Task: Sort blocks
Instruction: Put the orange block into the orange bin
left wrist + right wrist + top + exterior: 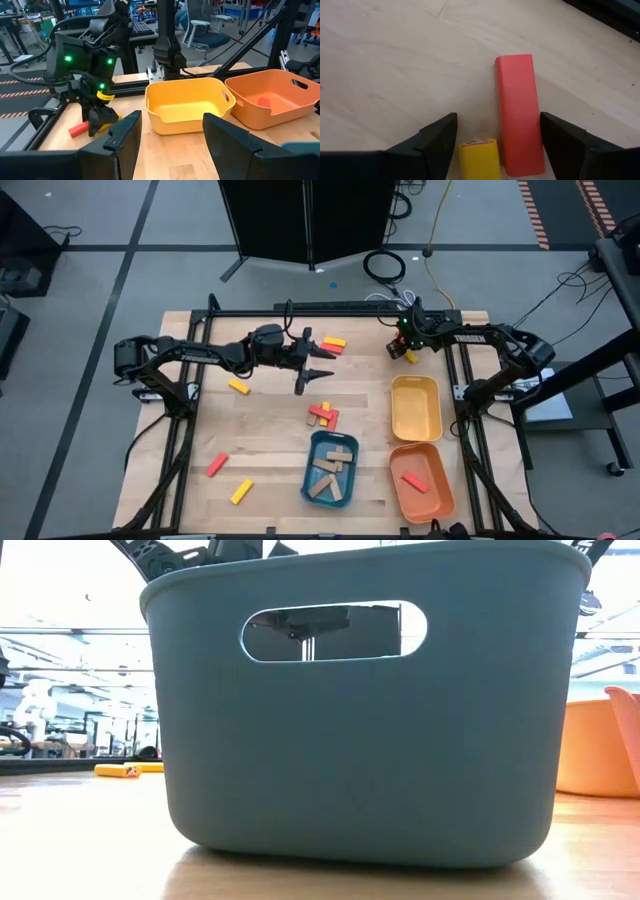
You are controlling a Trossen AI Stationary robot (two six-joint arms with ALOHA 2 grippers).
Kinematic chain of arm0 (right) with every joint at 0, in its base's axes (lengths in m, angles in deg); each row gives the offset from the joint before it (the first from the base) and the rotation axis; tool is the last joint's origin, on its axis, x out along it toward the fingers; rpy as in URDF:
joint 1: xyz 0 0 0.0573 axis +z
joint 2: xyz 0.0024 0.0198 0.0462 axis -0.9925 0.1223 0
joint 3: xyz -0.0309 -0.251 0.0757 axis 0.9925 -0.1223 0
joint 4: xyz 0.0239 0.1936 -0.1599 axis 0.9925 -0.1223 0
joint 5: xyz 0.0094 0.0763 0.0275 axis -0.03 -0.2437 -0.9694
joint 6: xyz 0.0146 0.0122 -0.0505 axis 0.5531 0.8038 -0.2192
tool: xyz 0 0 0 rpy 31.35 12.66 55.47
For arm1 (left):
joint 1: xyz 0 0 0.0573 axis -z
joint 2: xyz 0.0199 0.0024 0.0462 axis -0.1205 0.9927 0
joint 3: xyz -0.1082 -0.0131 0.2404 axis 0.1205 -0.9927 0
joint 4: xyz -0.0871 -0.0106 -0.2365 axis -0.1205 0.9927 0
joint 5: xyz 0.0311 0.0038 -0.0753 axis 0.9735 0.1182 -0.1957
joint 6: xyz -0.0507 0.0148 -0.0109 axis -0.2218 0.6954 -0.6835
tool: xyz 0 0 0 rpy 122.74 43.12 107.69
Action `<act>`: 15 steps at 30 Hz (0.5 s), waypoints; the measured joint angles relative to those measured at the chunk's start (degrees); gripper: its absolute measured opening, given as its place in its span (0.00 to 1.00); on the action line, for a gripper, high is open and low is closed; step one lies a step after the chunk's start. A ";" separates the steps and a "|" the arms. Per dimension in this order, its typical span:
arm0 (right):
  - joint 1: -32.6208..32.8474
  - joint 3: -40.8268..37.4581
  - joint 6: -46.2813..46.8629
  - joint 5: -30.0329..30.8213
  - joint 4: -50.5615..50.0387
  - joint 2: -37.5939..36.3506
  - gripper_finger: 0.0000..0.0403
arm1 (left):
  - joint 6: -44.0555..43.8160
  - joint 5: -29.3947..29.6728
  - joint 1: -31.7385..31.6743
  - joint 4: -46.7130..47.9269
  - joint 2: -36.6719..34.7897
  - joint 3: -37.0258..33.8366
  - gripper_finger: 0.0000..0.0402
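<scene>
— Blocks scattered across table: reds and yellows at left, tan bars inside blue tray, one red in orange tray. Grippers?
— Left gripper mid-table, half open, empty. Right gripper spread wide, down over red and yellow block, neither clamped. Readable writing on the right arm: "TROSSEN".

Bright, even light — blown-out background

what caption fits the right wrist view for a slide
Open right gripper poised over a red block and a yellow block lying side by side on the wooden table.
</scene>
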 joint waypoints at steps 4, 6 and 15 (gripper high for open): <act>0.00 0.00 -0.35 -0.26 -0.13 -0.02 0.48 | -0.04 0.01 0.07 0.01 0.00 0.00 0.52; 0.00 0.00 -0.62 -0.31 -0.31 0.00 0.40 | -0.18 0.01 0.07 -0.02 0.00 0.00 0.52; 0.00 0.13 -4.41 -0.51 -0.89 -0.27 0.03 | -3.13 0.04 0.69 -1.52 0.00 0.00 0.52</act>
